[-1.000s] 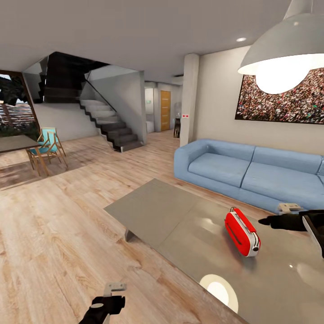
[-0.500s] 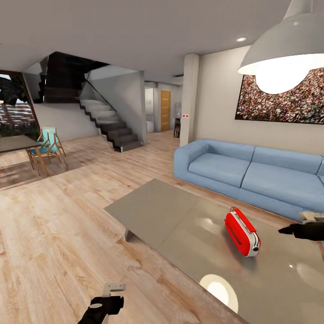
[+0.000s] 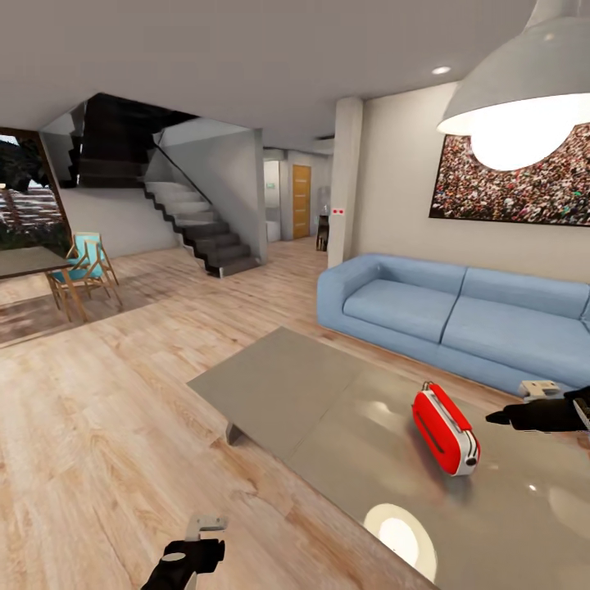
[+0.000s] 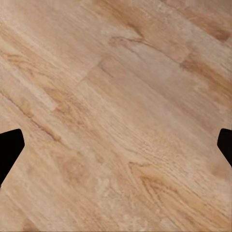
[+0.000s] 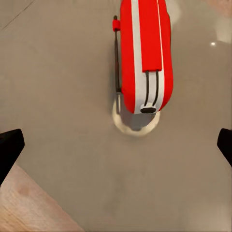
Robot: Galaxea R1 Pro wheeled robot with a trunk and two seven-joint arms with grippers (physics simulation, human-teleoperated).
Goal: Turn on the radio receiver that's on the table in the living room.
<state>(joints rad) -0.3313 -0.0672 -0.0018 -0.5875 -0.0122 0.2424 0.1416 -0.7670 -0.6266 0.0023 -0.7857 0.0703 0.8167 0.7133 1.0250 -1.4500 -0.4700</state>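
Observation:
The red radio receiver (image 3: 445, 428) with white edge trim stands on its edge on the glossy grey table (image 3: 287, 385), toward its right part. My right gripper (image 3: 494, 418) hovers just right of the radio, pointing at it, a short gap away. In the right wrist view the radio (image 5: 145, 53) is ahead of the right gripper (image 5: 116, 145), whose dark fingertips (image 5: 9, 150) are wide apart with nothing between them, over the table (image 5: 58, 96). My left gripper (image 3: 195, 547) hangs low over the wood floor, open (image 4: 116, 147) and empty.
A long blue sofa (image 3: 459, 315) runs behind the table under a crowd picture (image 3: 524, 184). A white pendant lamp (image 3: 524, 90) hangs at the upper right. A dark dining table with chairs (image 3: 78, 270) and stairs (image 3: 197, 229) are far left. Wood floor (image 3: 106, 426) lies left of the table.
My right gripper pulled back to the right, then came part of the way back toward the radio. The head view shifted slightly. The radio and left arm stayed put.

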